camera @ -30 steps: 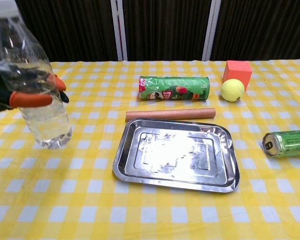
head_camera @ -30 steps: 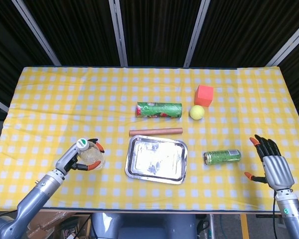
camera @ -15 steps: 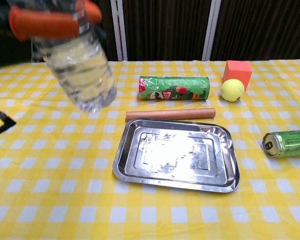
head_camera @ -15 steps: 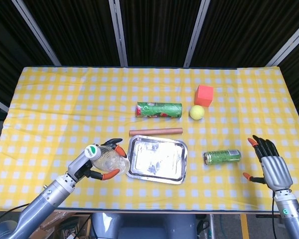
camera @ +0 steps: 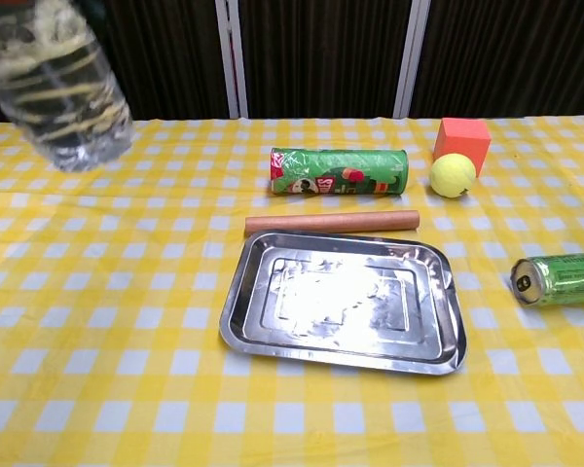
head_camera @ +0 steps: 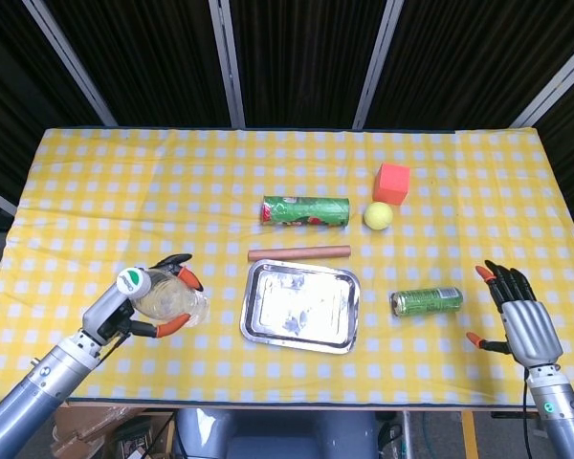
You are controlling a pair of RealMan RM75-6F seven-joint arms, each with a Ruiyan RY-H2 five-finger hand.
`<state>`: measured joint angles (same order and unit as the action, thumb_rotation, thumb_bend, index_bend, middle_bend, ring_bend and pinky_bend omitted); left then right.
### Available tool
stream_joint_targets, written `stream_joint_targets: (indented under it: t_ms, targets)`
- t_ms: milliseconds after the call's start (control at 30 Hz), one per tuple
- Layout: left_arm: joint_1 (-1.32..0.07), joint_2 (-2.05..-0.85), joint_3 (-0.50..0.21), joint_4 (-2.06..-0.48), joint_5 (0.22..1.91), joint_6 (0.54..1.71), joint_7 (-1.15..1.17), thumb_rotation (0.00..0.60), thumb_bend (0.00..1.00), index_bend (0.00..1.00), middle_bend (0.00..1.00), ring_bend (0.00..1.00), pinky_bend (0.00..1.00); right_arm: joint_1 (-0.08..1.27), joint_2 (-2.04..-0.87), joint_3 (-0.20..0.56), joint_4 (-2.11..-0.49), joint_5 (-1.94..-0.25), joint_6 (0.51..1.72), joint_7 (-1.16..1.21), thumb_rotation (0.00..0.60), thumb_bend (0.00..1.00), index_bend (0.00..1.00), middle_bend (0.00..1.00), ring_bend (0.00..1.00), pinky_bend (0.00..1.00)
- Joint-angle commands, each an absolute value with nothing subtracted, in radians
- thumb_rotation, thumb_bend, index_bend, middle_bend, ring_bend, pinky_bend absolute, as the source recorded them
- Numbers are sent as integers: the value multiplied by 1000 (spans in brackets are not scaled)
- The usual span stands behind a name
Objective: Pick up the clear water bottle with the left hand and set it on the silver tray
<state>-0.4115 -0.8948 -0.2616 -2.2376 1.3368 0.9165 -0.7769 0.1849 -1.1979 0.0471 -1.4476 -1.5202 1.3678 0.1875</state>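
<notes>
Left hand (head_camera: 153, 304) wraps the bottle (head_camera: 163, 295), fingers curled round its body, cap pointing toward the camera. Bottle is lifted off the table (head_camera: 96, 191), left of the tray (head_camera: 299, 306) and apart from it. Chest view: bottle's lower body (camera: 58, 83) hangs at top left, blurred. Tray bare, lying flat at table centre. Wooden rod just behind the tray; chip tube (head_camera: 306, 210) behind that. Ball (head_camera: 378, 215) beside red cube (head_camera: 392, 183). Green can (head_camera: 426, 302) lies right of the tray. Right hand (head_camera: 521, 320) spread, holding nothing, near the table's right edge.
</notes>
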Motion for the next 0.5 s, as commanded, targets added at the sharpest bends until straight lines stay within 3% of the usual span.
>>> stream_joint_targets:
  t_ms: [33,300,500]
  targets:
    - [-397,-1027,-177,-2018,1344,880,-844,600,454,613,553,82,23,186,-1201,47,-1445,-1516,1363,182,600,49,10,0,0,0]
    - [-362,-1146,-171,-1864,1426,997,-974,600,454,615,557,82,23,191,-1207,44,-1445,-1520,1355,173,600,50,9,0,0,0]
    - [-431,-1246,-195,-1886,1424,984,-844,600,455,621,561,82,23,196,-1216,41,-1442,-1520,1345,159,600,49,10,0,0,0]
